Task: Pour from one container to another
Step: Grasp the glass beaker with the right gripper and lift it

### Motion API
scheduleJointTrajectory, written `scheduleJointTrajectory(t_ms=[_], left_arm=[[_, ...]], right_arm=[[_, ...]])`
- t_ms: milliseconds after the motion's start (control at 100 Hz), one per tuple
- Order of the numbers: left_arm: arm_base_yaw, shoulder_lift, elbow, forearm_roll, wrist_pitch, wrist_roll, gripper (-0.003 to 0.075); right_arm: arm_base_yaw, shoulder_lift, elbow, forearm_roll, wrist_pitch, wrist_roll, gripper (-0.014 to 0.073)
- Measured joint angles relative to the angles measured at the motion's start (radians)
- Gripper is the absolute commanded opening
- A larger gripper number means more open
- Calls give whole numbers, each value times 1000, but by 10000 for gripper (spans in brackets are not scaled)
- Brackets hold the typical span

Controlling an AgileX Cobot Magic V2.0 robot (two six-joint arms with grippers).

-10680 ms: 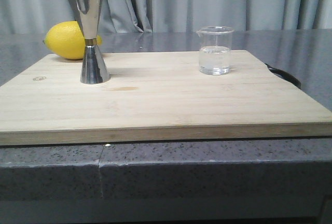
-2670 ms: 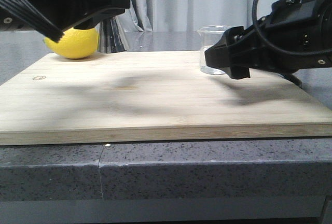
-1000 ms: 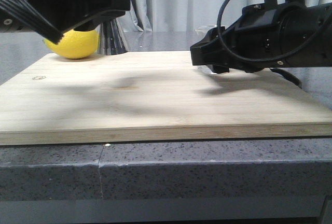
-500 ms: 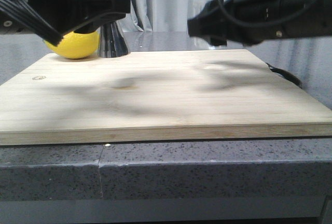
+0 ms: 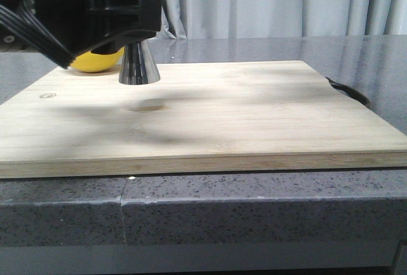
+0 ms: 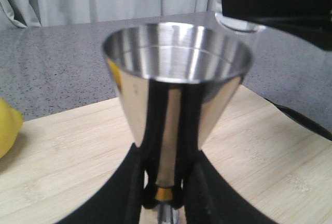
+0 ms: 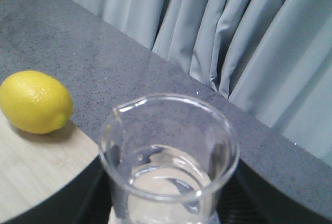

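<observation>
This looks like a kitchen or home-bar corner staged for robot trials. A pale wooden cutting board [image 5: 210, 116] lies on a dark speckled stone table [image 5: 254, 218], with a lemon [image 7: 35, 101], a steel jigger [image 6: 176, 105] and a small glass beaker [image 7: 168, 162] of clear liquid as props. Grey pleated curtains [image 5: 305, 1] close off the background.
</observation>
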Motion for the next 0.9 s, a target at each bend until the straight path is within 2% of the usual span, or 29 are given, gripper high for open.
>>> scheduleJointTrajectory(t_ms=[250, 900], left_arm=[[0, 0, 0, 2, 6, 0, -12], [0, 0, 0, 28, 23, 0, -12]], right_arm=[[6, -16, -20, -74, 21, -1, 270], [102, -24, -85, -290, 17, -2, 270]])
